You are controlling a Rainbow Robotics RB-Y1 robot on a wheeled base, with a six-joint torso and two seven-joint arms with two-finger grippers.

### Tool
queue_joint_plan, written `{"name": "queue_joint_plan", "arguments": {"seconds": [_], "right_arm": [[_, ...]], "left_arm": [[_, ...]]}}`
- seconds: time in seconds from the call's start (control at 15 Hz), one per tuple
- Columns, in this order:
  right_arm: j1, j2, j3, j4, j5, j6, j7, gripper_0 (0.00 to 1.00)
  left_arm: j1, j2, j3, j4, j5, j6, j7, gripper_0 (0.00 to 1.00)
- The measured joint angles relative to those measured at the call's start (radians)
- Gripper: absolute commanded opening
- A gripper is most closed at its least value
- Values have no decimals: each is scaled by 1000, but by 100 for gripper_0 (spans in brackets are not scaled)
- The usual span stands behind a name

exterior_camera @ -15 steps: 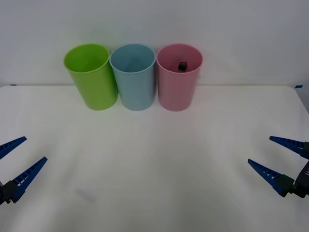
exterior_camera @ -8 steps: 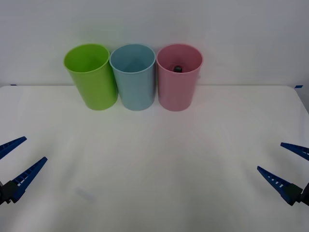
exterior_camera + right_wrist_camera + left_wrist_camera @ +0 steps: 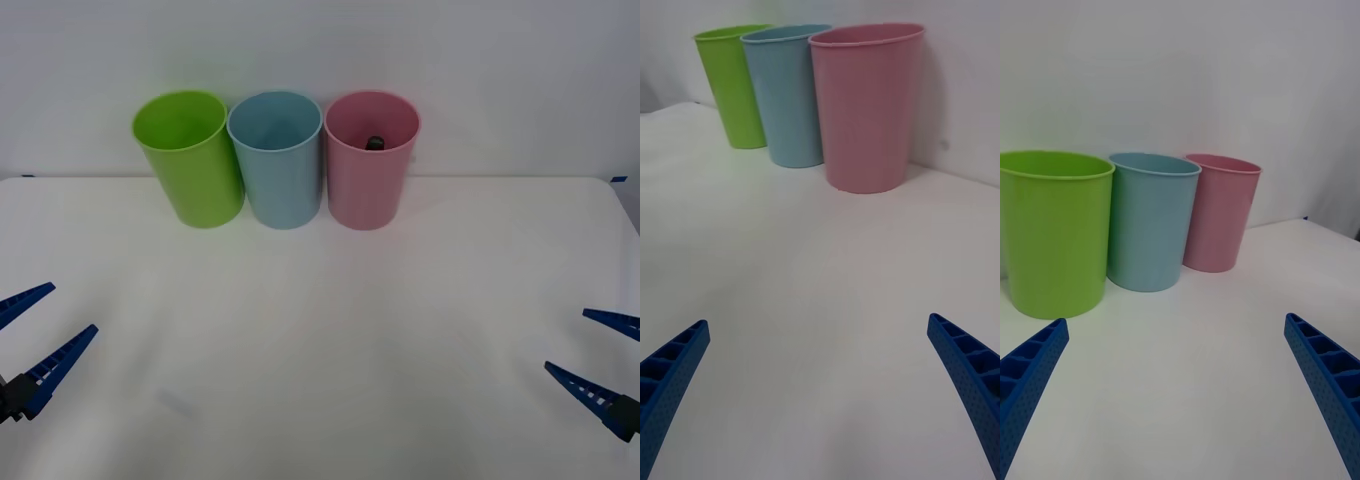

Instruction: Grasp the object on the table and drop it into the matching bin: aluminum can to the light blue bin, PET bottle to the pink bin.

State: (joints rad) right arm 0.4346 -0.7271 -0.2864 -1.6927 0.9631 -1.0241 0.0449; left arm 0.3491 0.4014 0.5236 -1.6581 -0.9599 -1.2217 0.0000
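Note:
The PET bottle [image 3: 375,143] lies inside the pink bin [image 3: 371,165]; only its black cap shows past the rim. The pink bin stands at the table's [image 3: 320,330] far edge, rightmost of three, with the light blue bin [image 3: 275,165] beside it. My right gripper [image 3: 566,339] hangs open and empty low at the table's near right, far from the bins. At the near left my left gripper [image 3: 73,308] is open and empty too. The right wrist view has the pink bin [image 3: 869,112] ahead of my open right gripper [image 3: 818,321]. From the left wrist, the pink bin [image 3: 1221,214] stands beyond my open left gripper [image 3: 1176,320].
A lime green bin [image 3: 190,160] stands left of the light blue one, the three side by side against a white wall. The white tabletop stretches bare between the bins and both grippers.
My right gripper has drawn back toward the near right edge, still open. The bottle's cap has settled a little lower in the pink bin. The left arm has stayed put.

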Motion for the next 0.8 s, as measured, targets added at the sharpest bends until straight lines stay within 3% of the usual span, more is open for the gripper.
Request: {"name": "queue_joint_plan", "arguments": {"seconds": [0.8], "right_arm": [[4,17,-14,14,-17,-73,18,100]], "left_arm": [[0,0,0,0,0,0,0,100]]}}
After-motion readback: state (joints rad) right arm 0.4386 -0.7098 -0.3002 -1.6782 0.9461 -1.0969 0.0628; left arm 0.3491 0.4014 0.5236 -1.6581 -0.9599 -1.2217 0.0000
